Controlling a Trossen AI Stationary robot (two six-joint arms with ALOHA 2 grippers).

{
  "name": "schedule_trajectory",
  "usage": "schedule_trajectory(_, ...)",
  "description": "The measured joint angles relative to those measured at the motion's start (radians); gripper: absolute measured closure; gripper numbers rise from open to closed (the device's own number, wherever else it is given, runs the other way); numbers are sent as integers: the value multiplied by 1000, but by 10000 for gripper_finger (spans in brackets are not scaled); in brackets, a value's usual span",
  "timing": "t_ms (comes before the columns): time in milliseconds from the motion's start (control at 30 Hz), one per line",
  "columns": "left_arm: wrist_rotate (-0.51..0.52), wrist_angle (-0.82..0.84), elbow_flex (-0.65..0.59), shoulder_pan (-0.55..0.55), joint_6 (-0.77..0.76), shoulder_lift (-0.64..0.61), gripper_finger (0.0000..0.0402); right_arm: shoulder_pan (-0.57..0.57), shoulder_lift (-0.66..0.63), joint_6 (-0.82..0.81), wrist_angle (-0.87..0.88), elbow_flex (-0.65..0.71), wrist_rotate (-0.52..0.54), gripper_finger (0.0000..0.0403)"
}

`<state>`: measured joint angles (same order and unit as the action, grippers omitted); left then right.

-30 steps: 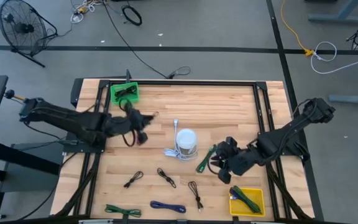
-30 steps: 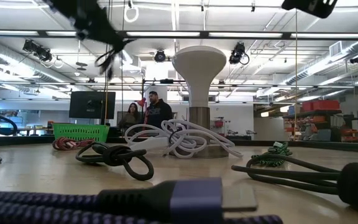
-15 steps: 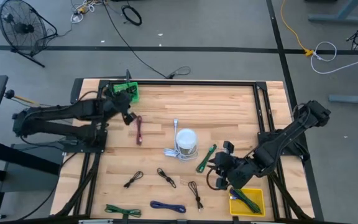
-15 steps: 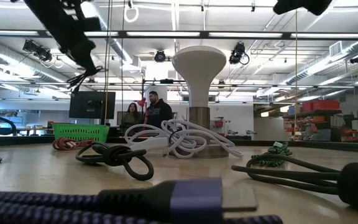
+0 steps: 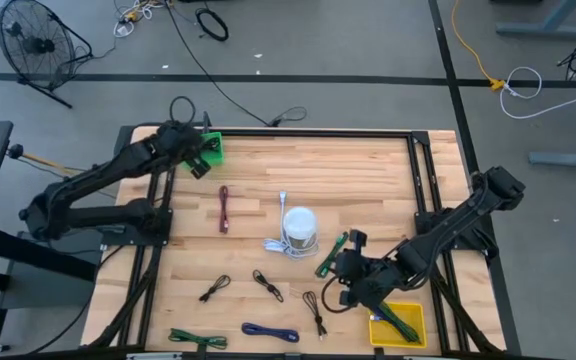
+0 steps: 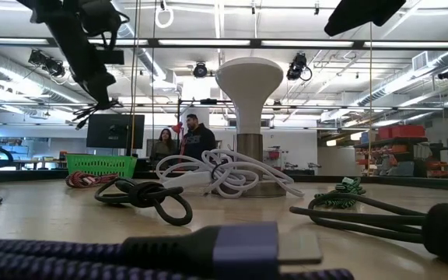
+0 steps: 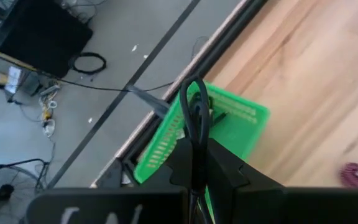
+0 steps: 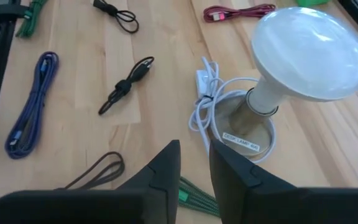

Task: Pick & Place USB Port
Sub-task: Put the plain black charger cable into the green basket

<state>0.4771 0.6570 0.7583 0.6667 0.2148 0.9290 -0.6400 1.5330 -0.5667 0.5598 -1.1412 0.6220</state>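
At the worktop's far left corner, a black cable (image 7: 196,118) is pinched upright in the left gripper (image 7: 197,163), held just above the green basket (image 7: 241,121). The right gripper (image 8: 194,163), narrowed and empty, waits near the yellow bin (image 5: 408,312).

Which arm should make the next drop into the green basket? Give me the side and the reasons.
Left. The left gripper is shut on a black cable right above the green basket. The right gripper sits across the table, by the yellow bin.
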Motion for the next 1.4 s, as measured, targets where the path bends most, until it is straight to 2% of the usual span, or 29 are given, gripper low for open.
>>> schedule_trajectory(267, -57, -71, 0, 75, 60, 111, 377, 0, 0, 8, 1, 0, 2, 317)
schedule_trajectory(700, -53, -153, 0, 143, 92, 318, 377, 0, 0, 29, 1, 0, -2, 317)
schedule_trajectory(1000, -52, -221, 0, 169, 114, 387, 377, 0, 0, 30, 0, 0, -2, 317)
schedule_trajectory(1200, -52, -209, 0, 172, 114, 428, 377, 0, 0, 30, -3, 0, -2, 317)
schedule_trajectory(1267, -23, -213, 0, 175, 105, 444, 367, 0, 0, 30, -5, 0, -2, 317)
schedule_trajectory(1400, -9, -220, 0, 175, 57, 459, 312, 0, 0, 30, -8, 0, -2, 317)
